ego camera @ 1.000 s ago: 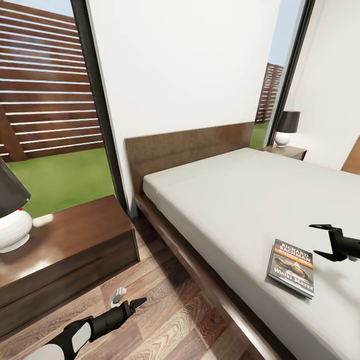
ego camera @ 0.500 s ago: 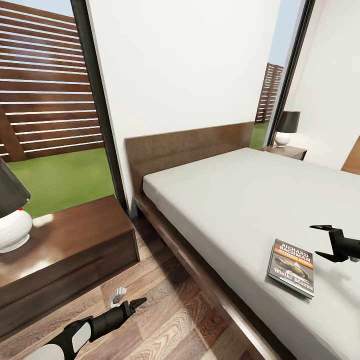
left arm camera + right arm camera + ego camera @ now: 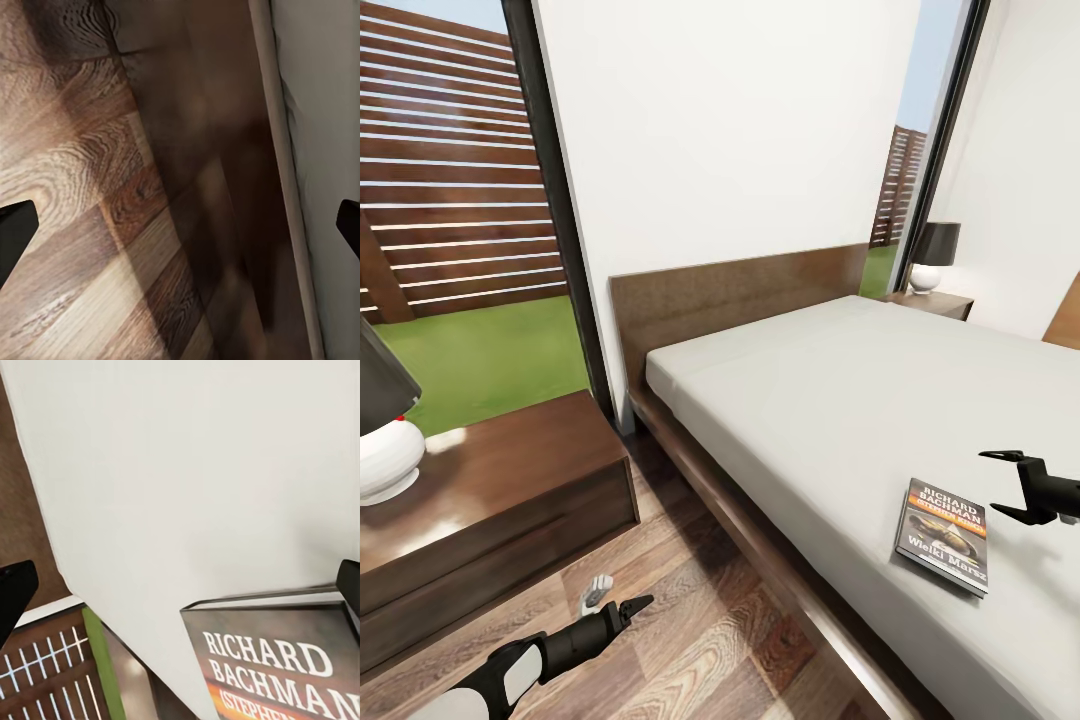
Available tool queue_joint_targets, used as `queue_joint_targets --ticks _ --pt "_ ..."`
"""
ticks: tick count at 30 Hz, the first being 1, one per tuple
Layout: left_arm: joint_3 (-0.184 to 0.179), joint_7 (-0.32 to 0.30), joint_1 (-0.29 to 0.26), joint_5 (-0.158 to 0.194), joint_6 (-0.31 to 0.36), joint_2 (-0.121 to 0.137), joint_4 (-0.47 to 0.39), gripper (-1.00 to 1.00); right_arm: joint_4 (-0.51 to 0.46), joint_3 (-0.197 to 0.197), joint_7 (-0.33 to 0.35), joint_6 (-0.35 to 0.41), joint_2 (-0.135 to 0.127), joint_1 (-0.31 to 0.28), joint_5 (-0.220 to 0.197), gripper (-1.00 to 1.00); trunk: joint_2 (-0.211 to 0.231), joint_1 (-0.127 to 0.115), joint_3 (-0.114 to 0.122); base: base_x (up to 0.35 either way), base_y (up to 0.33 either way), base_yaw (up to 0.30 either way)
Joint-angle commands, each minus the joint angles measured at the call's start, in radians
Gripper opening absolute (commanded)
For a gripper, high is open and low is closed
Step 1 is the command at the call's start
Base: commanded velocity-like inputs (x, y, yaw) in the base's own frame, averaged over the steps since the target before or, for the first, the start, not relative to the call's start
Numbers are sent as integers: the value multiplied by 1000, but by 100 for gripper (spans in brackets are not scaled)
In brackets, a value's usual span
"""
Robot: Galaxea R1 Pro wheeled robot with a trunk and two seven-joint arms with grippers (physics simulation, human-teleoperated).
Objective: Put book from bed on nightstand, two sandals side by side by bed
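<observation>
**Book lying on bed, right hand standing open beside it**

The thin dark paperback book (image 3: 945, 535) with white "Richard Bachman" lettering and an orange band is lying flat on the smooth light grey mattress of the large low dark-wood bed (image 3: 830, 400), near the mattress edge closest to the robot. The right hand (image 3: 1000, 486) is hovering over the mattress just beside the book, apart from it, its two black fingers spread wide and gripping nothing. In the right wrist view the book's upper cover (image 3: 277, 660) is showing between the fingertips at the picture's edges.

The left hand (image 3: 636, 603) is hanging low over the brown wood-plank floor (image 3: 690, 640), between the bed frame and the near low dark brown nightstand (image 3: 510, 480). Its wrist view is showing the fingertips far apart, so it is standing open and empty. A white-based lamp (image 3: 385, 455) is resting on that nightstand's glossy top. A second nightstand (image 3: 935, 302), carrying a dark-shaded lamp (image 3: 932, 255), is standing at the bed's far side.
</observation>
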Motion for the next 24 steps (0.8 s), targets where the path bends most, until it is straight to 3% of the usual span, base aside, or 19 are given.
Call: queue_joint_targets --ticks 1,24 --pt "-1 -2 0 8 10 0 0 100 0 9 5 2 -1 -1 -2 100 0 0 -1 0 0 0" --pt "-2 -2 0 7 11 0 0 100 28 11 5 -47 2 -1 26 100 0 0 -1 0 0 0"
